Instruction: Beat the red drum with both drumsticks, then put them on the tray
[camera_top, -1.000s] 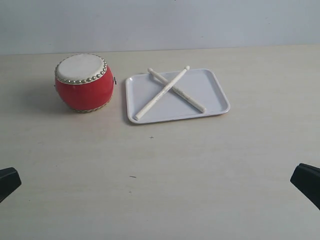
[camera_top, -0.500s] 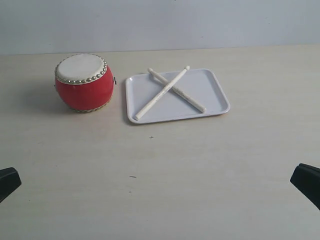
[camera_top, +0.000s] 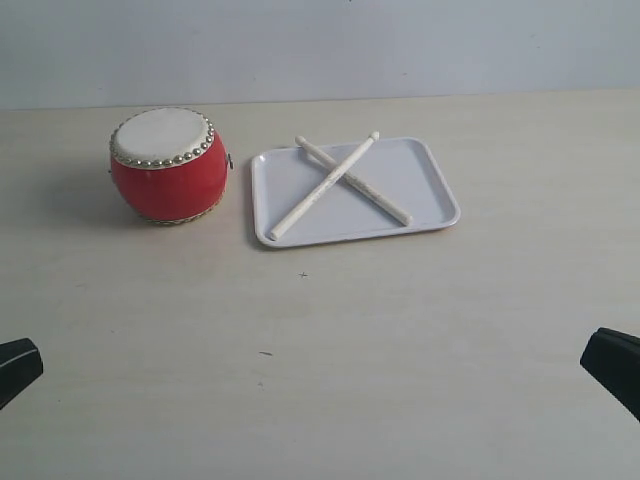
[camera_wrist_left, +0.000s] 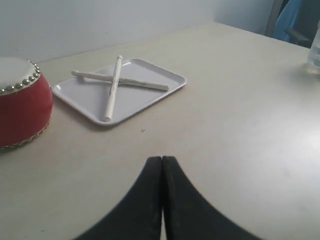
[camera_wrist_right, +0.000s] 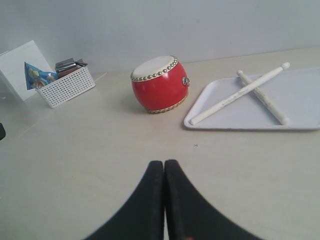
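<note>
- The left tool (camera_wrist_left: 162, 159) sits low at the near edge of the table (camera_top: 350, 340). Its two black jaws are pressed together with nothing between them.
- The right tool (camera_wrist_right: 164, 162) sits the same way at the opposite near corner, jaws together and empty.
- A wide stretch of bare table lies between both tools and the task's things, so neither tool is near a stick or the drum.
- Farther back, right of centre in the exterior view, the tray (camera_top: 425, 170) lies flat on the table.
- Both drumsticks (camera_top: 343, 173) rest on it, crossed one over the other in an X. The rounded tip of one reaches just over the tray's far rim.
- The red drum (camera_top: 168, 170) stands upright just beside the tray's left side, apart from it, with its cream skin facing up.
- Off to the drum's far side, seen only in the right wrist view, a white basket (camera_wrist_right: 67, 85) holds some packets and plays no part here.
- Judgement: the layout fits the finished state, with sticks on the tray and tools free. It fits an untouched start equally well. Nothing shows whether the drum has been beaten. If it has not, both pickups, the beating and the return all remain.
</note>
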